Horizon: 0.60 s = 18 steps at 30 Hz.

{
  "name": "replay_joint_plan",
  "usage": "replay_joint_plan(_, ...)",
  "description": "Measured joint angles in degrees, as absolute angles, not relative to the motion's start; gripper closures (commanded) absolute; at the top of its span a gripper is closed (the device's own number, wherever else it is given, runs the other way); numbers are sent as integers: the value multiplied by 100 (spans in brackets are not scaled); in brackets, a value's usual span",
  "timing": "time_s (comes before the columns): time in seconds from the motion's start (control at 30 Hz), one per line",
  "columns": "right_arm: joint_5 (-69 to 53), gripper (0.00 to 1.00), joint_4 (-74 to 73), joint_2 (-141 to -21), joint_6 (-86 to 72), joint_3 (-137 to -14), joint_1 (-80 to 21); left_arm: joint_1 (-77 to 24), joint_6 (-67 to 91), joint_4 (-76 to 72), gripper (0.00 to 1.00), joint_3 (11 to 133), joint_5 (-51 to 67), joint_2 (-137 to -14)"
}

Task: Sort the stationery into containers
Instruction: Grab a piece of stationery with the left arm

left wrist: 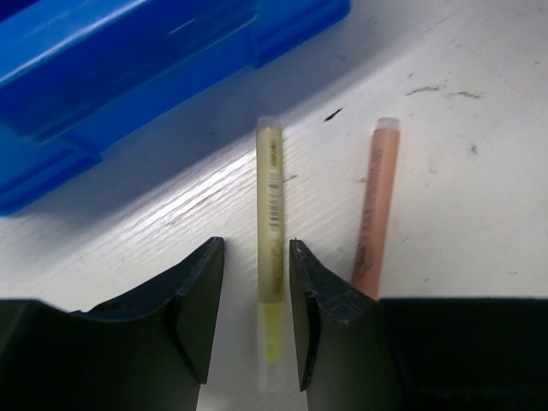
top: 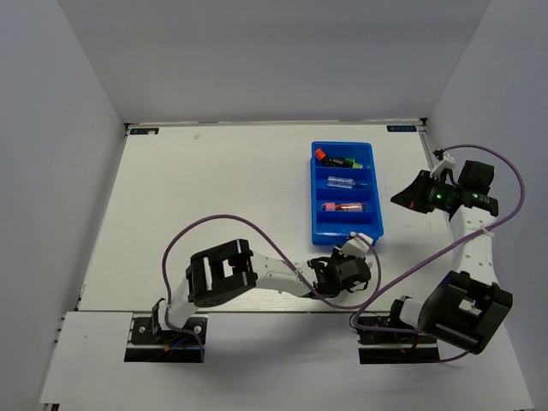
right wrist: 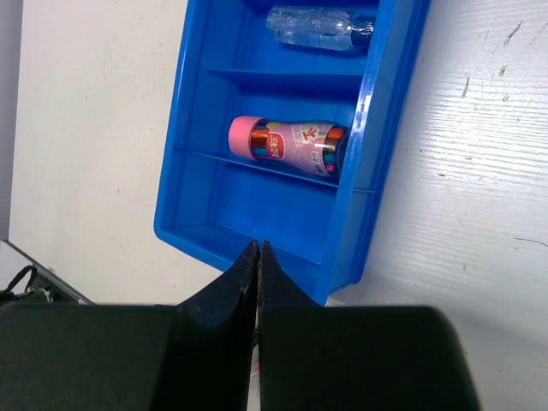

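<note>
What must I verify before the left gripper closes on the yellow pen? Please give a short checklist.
1. Yellow pen lies between the open jaws of the left gripper: ok.
2. Pink pen is clear of the fingers: cannot tell; its near end is hidden behind one finger.
3. Fingers are low enough over the table: cannot tell.
4. Blue tray has an empty compartment: ok, the end one by the left gripper.
5. Right gripper is shut and empty: ok.
</note>
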<state>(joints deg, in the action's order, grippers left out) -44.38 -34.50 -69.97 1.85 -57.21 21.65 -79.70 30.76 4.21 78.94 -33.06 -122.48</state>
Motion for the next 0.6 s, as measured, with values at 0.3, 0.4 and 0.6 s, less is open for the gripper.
replay_joint_plan(0.3, -4584, 100, -3448, -6997, 148, -5721, 2200, -8023, 3538, 556, 64, 7579, -3588, -12051)
replay_joint_plan(0.4, -4628, 100, -3448, -6995, 145, -5721, 2217, -8047, 3632, 600, 74, 7481, -3669, -11996)
replay_joint_plan(0.6, -4692, 100, -3446, -6995, 141, -5721, 2235, -8068, 3859, 626, 100, 7262, -3682, -11850)
